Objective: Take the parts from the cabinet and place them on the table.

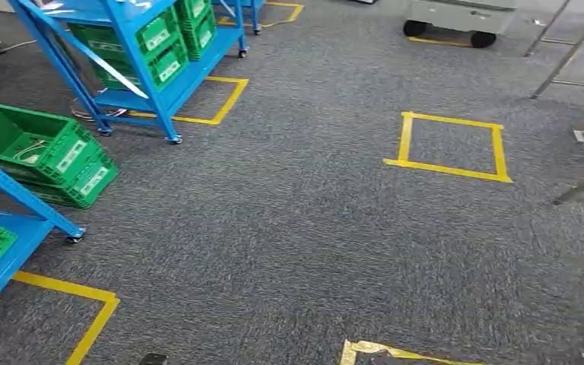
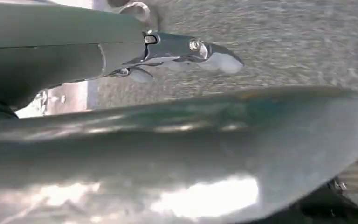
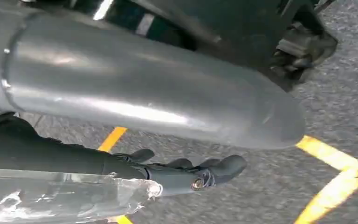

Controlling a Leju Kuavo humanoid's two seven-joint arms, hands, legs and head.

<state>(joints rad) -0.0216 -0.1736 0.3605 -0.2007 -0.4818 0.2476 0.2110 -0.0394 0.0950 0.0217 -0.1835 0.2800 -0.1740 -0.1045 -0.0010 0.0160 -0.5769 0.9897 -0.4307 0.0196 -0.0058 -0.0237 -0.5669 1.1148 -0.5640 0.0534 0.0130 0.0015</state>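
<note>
Head view looks down on grey carpet (image 1: 312,251) marked with yellow tape squares (image 1: 449,148); at the upper left stands a blue wheeled rack (image 1: 152,84) loaded with green crates (image 1: 169,46), which I take to be the cabinet holding the parts; a second blue rack (image 1: 15,194) cuts in at the left edge; between the two, a stack of green crates (image 1: 49,152) sits on the floor, the top one open with something pale inside — too small to name. No surface for setting the parts down can be made out here.

The left hand (image 2: 186,51) hangs beside a broad silver limb cover, over blurred carpet; its fingers (image 2: 219,58) lie roughly straight and nothing is in them, though blur leaves me unable to say whether they are spread or drawn together. The right hand (image 3: 186,175) hangs low above the tape; its dark fingers (image 3: 228,167) curl loosely and grip nothing that I can see — whether closed or merely relaxed I cannot tell.

The task looks barely begun; the robot appears to be walking. The risks, as I judge them: clipping the floor crates or a rack leg on the approach; stopping off the tape mark, so that the reach into the crates falls short.
</note>
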